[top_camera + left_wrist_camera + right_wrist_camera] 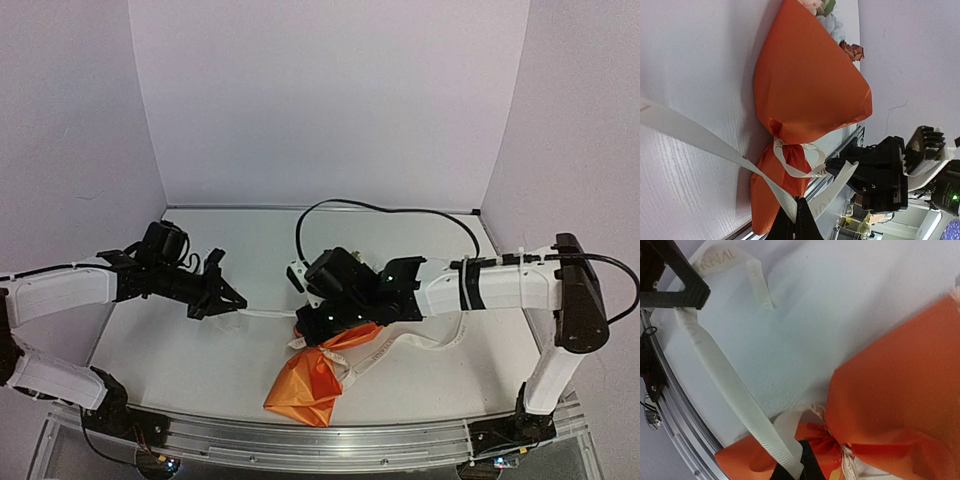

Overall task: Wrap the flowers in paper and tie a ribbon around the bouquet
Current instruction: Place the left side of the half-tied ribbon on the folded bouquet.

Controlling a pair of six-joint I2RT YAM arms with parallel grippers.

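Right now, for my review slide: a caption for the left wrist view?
The left pincer pinches a strand of the ribbon looped around the neck of the bouquet.

The ribbon (719, 260) bears faint printed letters, seemingly "RNAL", the rest unreadable

Orange paper (895, 380) cinched by cream ribbon (730, 385), ribbon strand pinched in right tool (801, 462), white table (840, 300)

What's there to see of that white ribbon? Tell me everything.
The ribbon is a narrow cream-white fabric band with faint lettering. It loops round the pinched neck of the orange paper. One strand runs into the shut left gripper, another into the shut right gripper. More lies slack on the table.
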